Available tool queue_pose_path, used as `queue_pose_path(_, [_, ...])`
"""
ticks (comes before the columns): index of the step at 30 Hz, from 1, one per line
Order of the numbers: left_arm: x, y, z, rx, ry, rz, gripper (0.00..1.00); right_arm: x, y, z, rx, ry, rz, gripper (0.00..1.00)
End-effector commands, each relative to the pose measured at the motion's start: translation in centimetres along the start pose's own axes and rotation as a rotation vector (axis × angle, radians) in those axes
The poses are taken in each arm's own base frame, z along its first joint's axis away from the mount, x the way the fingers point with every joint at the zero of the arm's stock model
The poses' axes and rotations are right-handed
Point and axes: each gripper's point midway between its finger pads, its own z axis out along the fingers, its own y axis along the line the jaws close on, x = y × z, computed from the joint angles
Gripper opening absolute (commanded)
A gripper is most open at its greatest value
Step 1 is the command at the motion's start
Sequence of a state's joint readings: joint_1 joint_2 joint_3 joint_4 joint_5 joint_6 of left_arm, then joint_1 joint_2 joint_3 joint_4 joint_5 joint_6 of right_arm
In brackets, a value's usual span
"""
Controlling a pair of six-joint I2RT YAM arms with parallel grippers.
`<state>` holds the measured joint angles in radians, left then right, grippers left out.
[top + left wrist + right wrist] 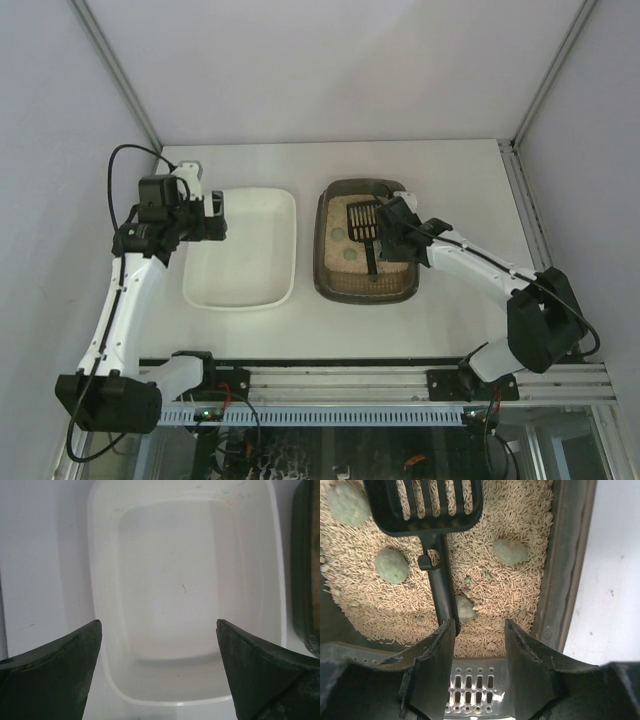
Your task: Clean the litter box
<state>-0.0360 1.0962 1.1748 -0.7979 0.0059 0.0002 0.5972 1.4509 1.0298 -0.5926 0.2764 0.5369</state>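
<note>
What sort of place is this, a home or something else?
Likely a robotics test cell, not a home: two arms bolted to a metal rail, bare white walls around the table, and a litter box beside a white tray.

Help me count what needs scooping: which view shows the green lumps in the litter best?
The right wrist view: the rounded pale-green lumps sit close-up on the beige litter, four visible. The top view shows the lumps only as pale spots. The left wrist view shows mostly the white tray and only the rim of the dark brown-grey plastic litter box, no lumps.
</note>
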Motion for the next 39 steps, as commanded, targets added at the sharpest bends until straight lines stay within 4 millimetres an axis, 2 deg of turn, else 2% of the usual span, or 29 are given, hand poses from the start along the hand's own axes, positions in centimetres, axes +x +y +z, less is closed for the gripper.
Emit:
queue_pose_path(1, [-5.9,-4.0,-2.3,0.193,-0.288,-0.038,1.0,-1.0,2.2,0.4,-0.041,-0.018,0.012,0.45])
queue_pose_path(3, [-7.7,-6.3,-2.8,0.312,-0.334,-0.075,1.0,-0.9,2.8,1.5,-0.04,-0.02,-0.004,0.45])
queue_pose_path(6, [-8.7,-10.3,-2.4,0.542,-0.281,-0.137,1.0,-0.8,3.8,3.0,-0.034,0.007,-0.015,0.42])
queue_pose_path(11, [-8.8,-13.9,0.8,0.669,-0.125,-0.222,1.0,-1.0,5.4,4.9,-0.023,0.027,-0.029,0.4])
queue_pose_path(16, [-8.2,-14.5,2.8,0.643,-0.136,-0.215,1.0,0.1,5.7,6.6,0.016,0.064,-0.05,0.4])
queue_pose_path(18, [-8.3,-14.9,2.9,0.674,-0.177,-0.223,1.0,-0.4,6.1,7.0,0.021,0.056,-0.049,0.35])
queue_pose_path(21, [-8.7,-15.3,2.8,0.684,-0.212,-0.212,1.0,-0.4,5.8,7.5,0.043,0.049,-0.05,0.3])
queue_pose_path(24, [-8.7,-15.7,2.8,0.702,-0.201,-0.203,1.0,-0.6,5.4,7.7,0.072,0.044,-0.052,0.2])
queue_pose_path(27, [-8.4,-16.2,2.9,0.731,-0.178,-0.2,1.0,-0.8,5.0,7.7,0.086,0.038,-0.054,0.12])
queue_pose_path(28, [-8.3,-16.2,2.9,0.737,-0.173,-0.2,1.0,-0.8,4.9,7.7,0.088,0.039,-0.055,0.03])
queue_pose_path(29, [-8.2,-16.4,2.9,0.743,-0.169,-0.2,1.0,-0.9,4.8,7.6,0.093,0.039,-0.056,0.0])
queue_pose_path(33, [-8.6,-16.7,2.1,0.771,-0.195,-0.172,1.0,-2.6,4.7,5.5,0.094,-0.013,-0.066,0.0])
queue_pose_path(35, [-9.1,-17.4,1.3,0.815,-0.217,-0.139,1.0,-3.6,5.1,4.1,0.069,-0.04,-0.087,0.0])
queue_pose_path(39, [-10.5,-19.1,1.1,0.857,-0.178,-0.131,1.0,-4.8,5.8,1.2,0.004,-0.058,-0.102,0.0])
